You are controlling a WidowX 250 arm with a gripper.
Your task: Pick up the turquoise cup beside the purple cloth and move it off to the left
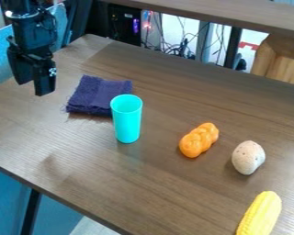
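Purple cloth, folded and fuzzy-edged, lies flat on the brown wood-grain desk, and from where I'm standing it is the thing nearest the black two-finger claw. The claw hangs above the desk's far left part, to the cloth's left in my view. I can't tell how far open it is, though I see nothing held in it.

If picking up the cloth is the step, I'd come over it from above and lower gently onto a raised fold, well away from the slim turquoise plastic cup. That cup stands upright by the cloth's right front corner; whether they touch, I can't tell. A low sideways sweep could tip it. A good pinch should gather several layers, since a shallow one may catch only loose fuzz and slip. Then I'd lift straight up, slowly, so no trailing edge drags against the cup.

The orange braided loaf, the pale speckled egg-shaped piece and the yellow corn cob lie well apart from the cloth and need no special care.
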